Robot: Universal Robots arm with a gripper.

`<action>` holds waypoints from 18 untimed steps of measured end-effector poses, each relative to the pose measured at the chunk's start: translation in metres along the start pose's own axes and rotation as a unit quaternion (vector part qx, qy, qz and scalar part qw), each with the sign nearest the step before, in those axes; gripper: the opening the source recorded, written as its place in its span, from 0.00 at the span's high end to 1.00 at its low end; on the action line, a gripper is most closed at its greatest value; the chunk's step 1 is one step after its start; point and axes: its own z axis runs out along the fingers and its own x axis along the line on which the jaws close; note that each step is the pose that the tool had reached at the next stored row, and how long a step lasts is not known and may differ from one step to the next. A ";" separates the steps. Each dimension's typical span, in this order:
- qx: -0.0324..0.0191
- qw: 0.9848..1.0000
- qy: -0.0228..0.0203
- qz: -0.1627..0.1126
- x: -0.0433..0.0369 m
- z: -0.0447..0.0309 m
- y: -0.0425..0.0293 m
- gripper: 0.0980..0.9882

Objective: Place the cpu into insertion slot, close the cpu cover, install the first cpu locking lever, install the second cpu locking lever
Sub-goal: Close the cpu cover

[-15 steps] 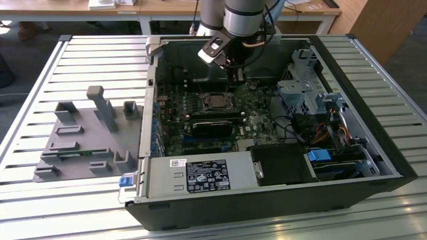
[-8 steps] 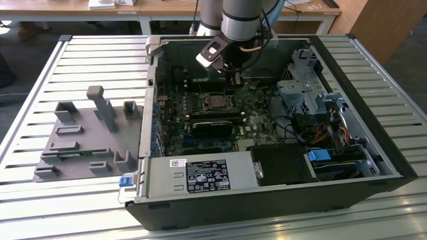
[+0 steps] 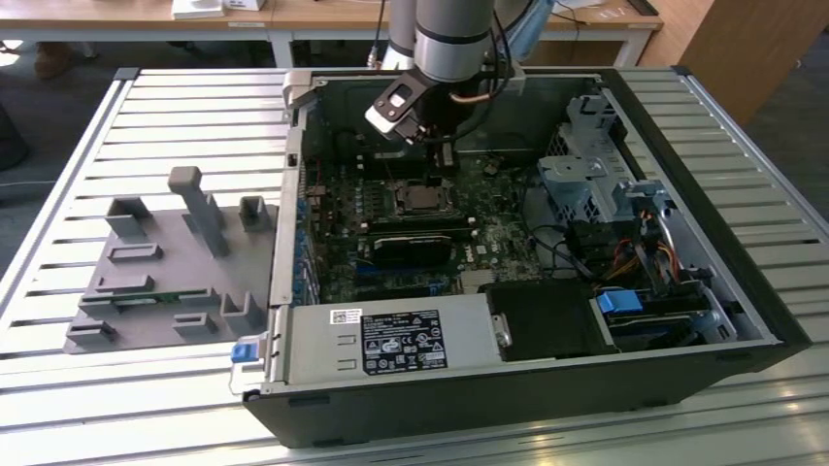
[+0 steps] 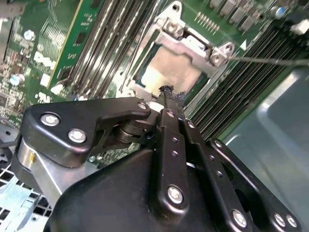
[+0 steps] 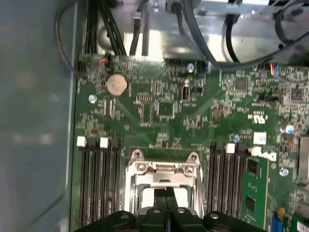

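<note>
Two fingers of the gripper (image 4: 169, 94) are closed narrow with nothing seen between them, the tips just over the cpu (image 4: 164, 72). Cpu lies flat in the insertion slot (image 5: 131, 186), with the cpu cover (image 4: 193, 46) framing it. Slot sits on the motherboard (image 5: 164, 121) inside the open computer case (image 3: 762, 282). Gripper body hides the slot's near edge in both wrist views. Whether the tips touch the cpu, cannot tell. Exterior view: arm drops near-vertical into the case.
</note>
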 end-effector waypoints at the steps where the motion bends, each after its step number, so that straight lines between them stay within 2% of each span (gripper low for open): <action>1: 0.000 1.000 0.000 0.000 0.0000 0.0004 -0.0019 0.99; 8: 0.000 1.000 0.000 0.000 0.0002 0.0070 -0.0054 0.99; 18: 0.000 1.000 0.000 0.000 0.0007 0.0099 -0.0209 0.99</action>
